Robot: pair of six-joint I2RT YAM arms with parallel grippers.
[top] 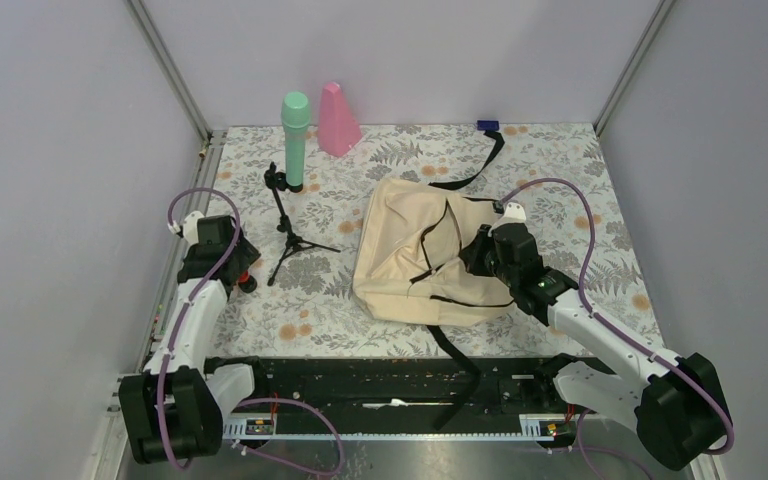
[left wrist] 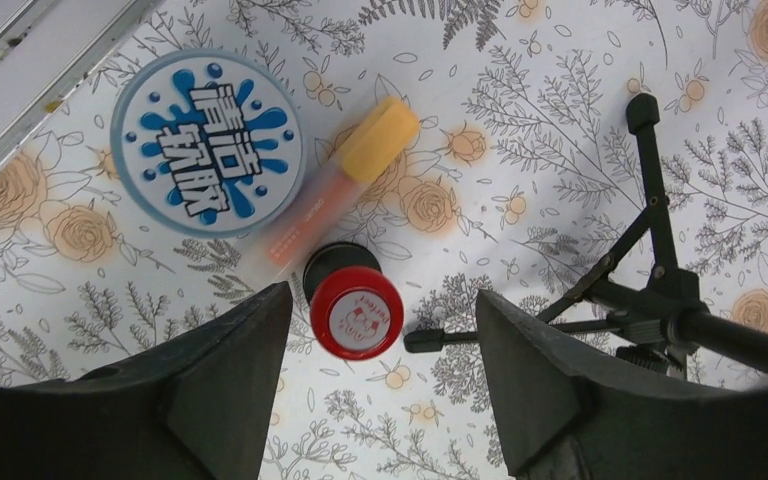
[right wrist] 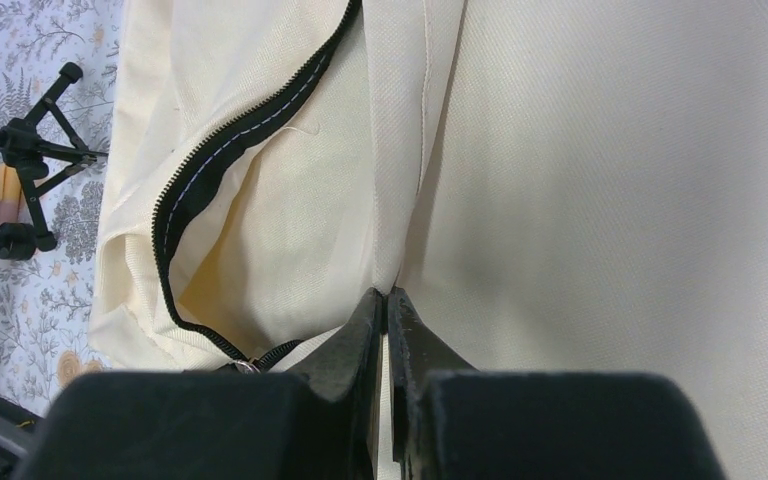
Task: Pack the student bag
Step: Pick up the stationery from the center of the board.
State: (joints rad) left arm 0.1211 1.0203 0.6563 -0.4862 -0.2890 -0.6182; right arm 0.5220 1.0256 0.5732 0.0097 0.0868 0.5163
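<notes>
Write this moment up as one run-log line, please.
left fingers: open, above red-capped item | right fingers: shut, pinching student bag fabric

L arm point(top: 192, 322) & R arm point(top: 600, 335) are built alike: long links are shelled in white, joints & wrist blocks are cased in matt blk. L base point(top: 165, 410) & R base point(top: 682, 410) are formed as bulky rounded blk housings, each w/ a white shoulder piece beside it. A purple cable point(top: 200, 190) is run from L wrist along the white link to the base; R cable point(top: 550, 180) is the same colour. A small green light point(top: 540, 285) is seen on R wrist block. L gripper point(left wrist: 380, 295) fingers point(left wrist: 230, 390) are moulded blk, wedge-shaped, flat-faced. R gripper point(right wrist: 388, 300) fingers point(right wrist: 355, 345) are the same blk, tapered to thin tips, w/ a grainy finish.
</notes>
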